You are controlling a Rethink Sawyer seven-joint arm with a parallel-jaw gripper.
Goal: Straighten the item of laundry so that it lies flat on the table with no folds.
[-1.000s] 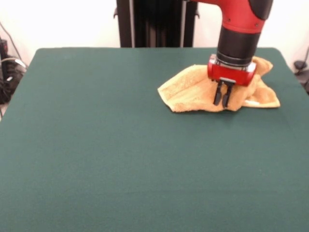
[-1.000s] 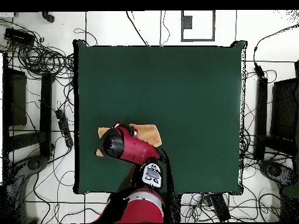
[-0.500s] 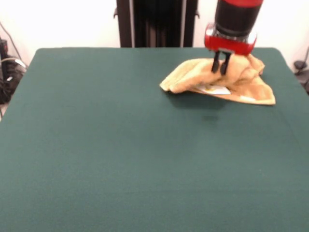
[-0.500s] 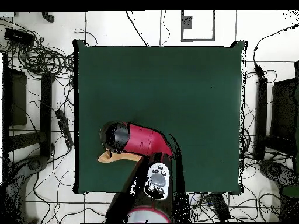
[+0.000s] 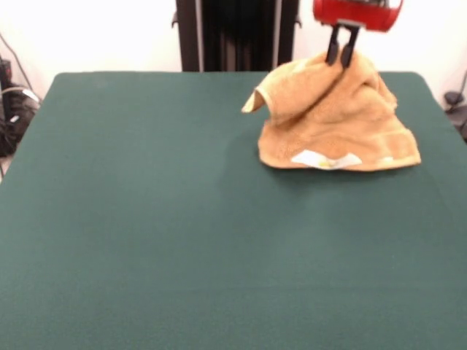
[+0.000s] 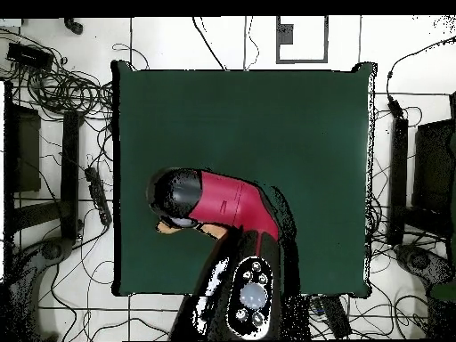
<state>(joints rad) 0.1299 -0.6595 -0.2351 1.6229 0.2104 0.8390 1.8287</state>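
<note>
Front view: the gripper [image 5: 341,52] has its fingers pinching the towel [image 5: 333,120] at its peak. The cloth hangs straight below them, its lower hem resting on the table [image 5: 182,233] near the far right corner, label facing front.

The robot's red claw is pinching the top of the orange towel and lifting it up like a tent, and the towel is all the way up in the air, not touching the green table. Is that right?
Not quite. The gripper does pinch the towel at its peak, but the front view shows the towel's bottom edge, with its white label, resting on the table. Only the top is lifted.
</note>
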